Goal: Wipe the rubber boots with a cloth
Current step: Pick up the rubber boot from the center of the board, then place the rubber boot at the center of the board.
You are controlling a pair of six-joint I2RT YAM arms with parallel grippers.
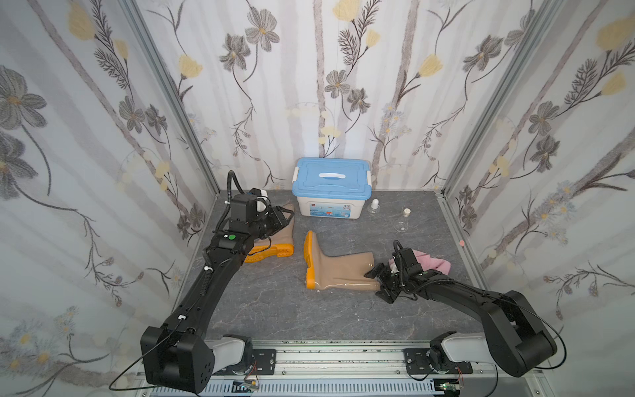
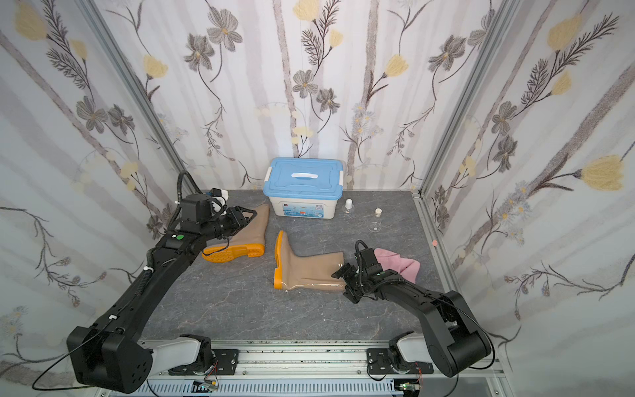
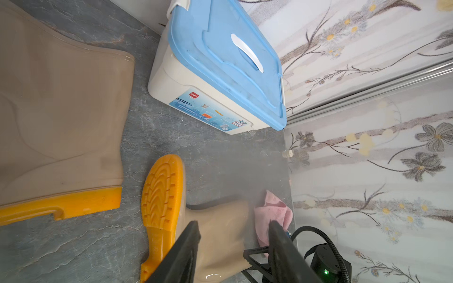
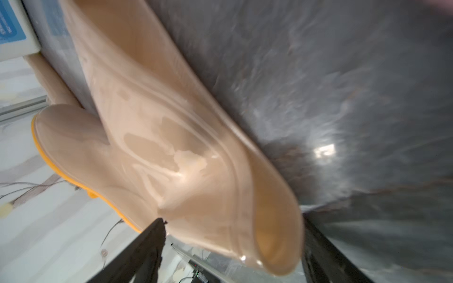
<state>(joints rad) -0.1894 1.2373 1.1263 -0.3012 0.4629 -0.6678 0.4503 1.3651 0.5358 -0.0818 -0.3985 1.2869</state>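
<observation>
Two tan rubber boots with orange soles lie on their sides on the grey table. The left boot lies at the back left. My left gripper hovers by its shaft, open and holding nothing. The middle boot has its sole pointing left and its mouth pointing right. My right gripper stands open, its jaws wide on either side of that mouth. The pink cloth lies crumpled on the table just behind the right gripper.
A white box with a blue lid stands at the back middle. A small clear bottle and a glass flask stand to its right. Flowered walls close in the table on three sides.
</observation>
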